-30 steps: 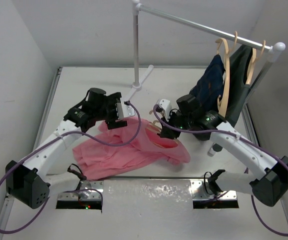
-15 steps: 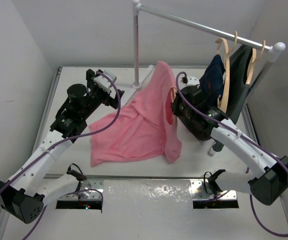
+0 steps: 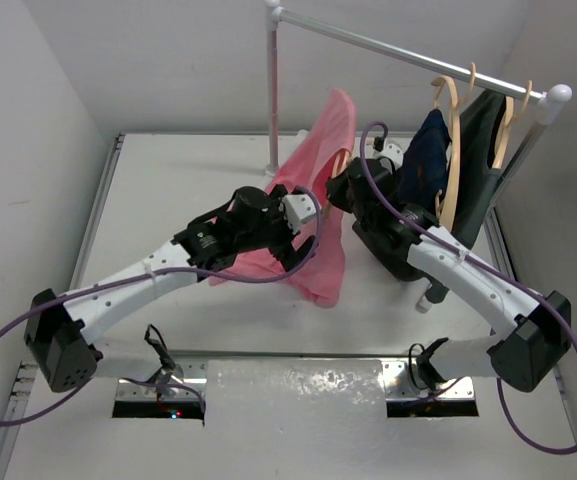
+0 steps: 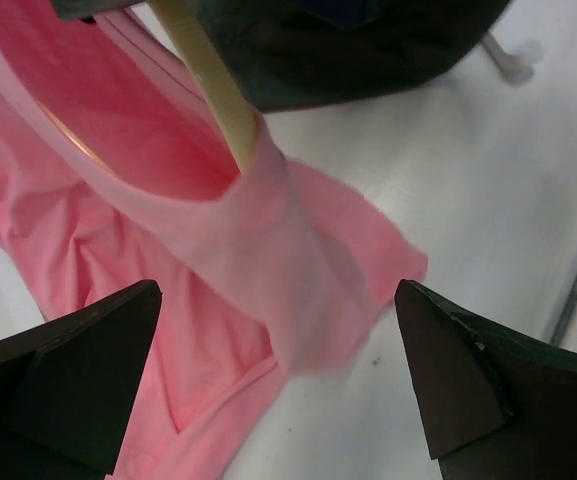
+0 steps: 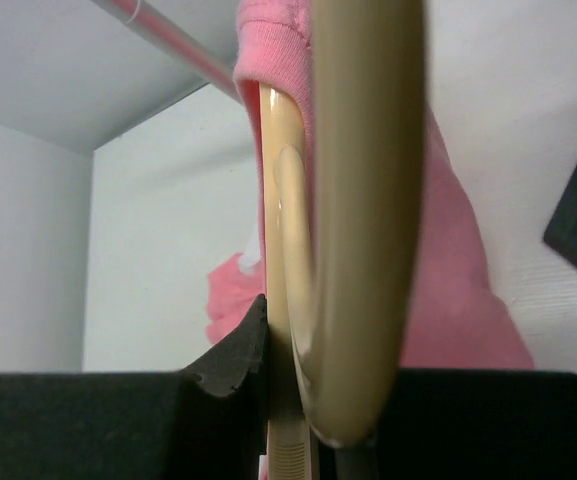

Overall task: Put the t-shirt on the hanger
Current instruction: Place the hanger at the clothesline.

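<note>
**Shirt is up off the table, right arm has the hanger**

I'm looking down on the white table (image 3: 168,180), with the clothes rail (image 3: 388,45) running across the back. The t-shirt (image 3: 334,125) is lifted high in the middle. Its top stands near the rail post and its lower end trails down beside my left arm. On the right end of the rail hang the navy garment (image 3: 423,160) and the black garment (image 3: 483,150), each on its own wooden hanger.

On the left wrist view, one arm of the hanger (image 4: 211,88) runs straight into the pink cloth. The left gripper (image 4: 276,290) is spread wide with nothing between its fingers, the shirt hanging just beyond them.

On the right wrist view, the right gripper (image 5: 308,400) is pinching the hanger's wood between its pads, pink fabric draped over the top.
</note>
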`<control>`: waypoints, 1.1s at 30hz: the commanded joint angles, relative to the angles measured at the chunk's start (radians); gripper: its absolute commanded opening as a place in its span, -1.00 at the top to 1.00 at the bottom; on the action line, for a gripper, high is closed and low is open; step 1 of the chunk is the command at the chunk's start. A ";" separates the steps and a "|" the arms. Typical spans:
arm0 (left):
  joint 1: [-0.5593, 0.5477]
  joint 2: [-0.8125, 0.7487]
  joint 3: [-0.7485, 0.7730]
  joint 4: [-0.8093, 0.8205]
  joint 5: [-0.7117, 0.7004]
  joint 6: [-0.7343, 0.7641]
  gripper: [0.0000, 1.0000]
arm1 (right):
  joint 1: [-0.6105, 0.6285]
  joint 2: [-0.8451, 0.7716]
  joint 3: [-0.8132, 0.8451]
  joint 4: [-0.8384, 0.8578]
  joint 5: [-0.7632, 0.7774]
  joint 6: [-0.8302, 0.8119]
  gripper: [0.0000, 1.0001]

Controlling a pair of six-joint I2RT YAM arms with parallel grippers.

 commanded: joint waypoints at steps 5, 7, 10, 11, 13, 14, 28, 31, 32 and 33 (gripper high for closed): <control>-0.034 0.094 0.065 0.142 -0.168 -0.022 -1.00 | 0.029 0.003 0.047 0.108 0.023 0.116 1.00; -0.034 0.126 0.064 0.142 -0.216 0.034 -1.00 | 0.035 0.003 0.048 0.108 0.012 0.121 1.00; -0.034 0.143 0.049 0.152 -0.247 0.068 -0.96 | 0.037 -0.005 0.035 0.113 -0.004 0.125 1.00; -0.034 0.148 0.047 0.158 -0.252 0.094 -0.89 | 0.035 -0.008 0.029 0.114 -0.014 0.128 1.00; -0.034 0.160 0.044 0.175 -0.279 0.107 -0.18 | 0.035 -0.013 0.015 0.120 -0.028 0.136 1.00; -0.034 0.165 0.039 0.178 -0.279 0.123 0.04 | 0.035 -0.014 0.001 0.121 -0.034 0.138 1.00; 0.045 0.107 0.062 0.135 0.000 -0.135 1.00 | 0.035 -0.007 -0.024 0.142 -0.097 0.011 0.86; 0.116 0.077 0.058 0.157 0.051 -0.263 1.00 | 0.033 0.000 -0.030 0.171 -0.129 -0.107 0.35; 0.125 0.070 0.053 0.166 0.061 -0.274 1.00 | 0.035 0.001 -0.034 0.182 -0.139 -0.149 0.15; 0.133 0.067 0.049 0.169 0.077 -0.278 1.00 | 0.035 0.001 -0.036 0.194 -0.146 -0.164 0.04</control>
